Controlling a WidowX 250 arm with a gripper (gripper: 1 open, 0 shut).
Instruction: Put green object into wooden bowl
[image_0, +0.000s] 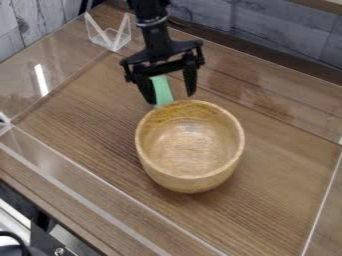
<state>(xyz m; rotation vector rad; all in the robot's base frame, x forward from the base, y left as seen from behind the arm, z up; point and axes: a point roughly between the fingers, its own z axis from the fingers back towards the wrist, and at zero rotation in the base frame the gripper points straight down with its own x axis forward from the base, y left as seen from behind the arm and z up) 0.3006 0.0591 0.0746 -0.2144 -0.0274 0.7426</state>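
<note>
My pincer (166, 88) stands apart around the green object (163, 90). That sits just beyond the wooden bowl (190, 146), toward eleven o'clock.

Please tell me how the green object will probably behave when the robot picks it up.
The green object looks straight and flat-sided, so it is probably stiff and unlikely to roll. It also appears slim beside the wooden bowl, so I would expect it to feel fairly light.
</note>
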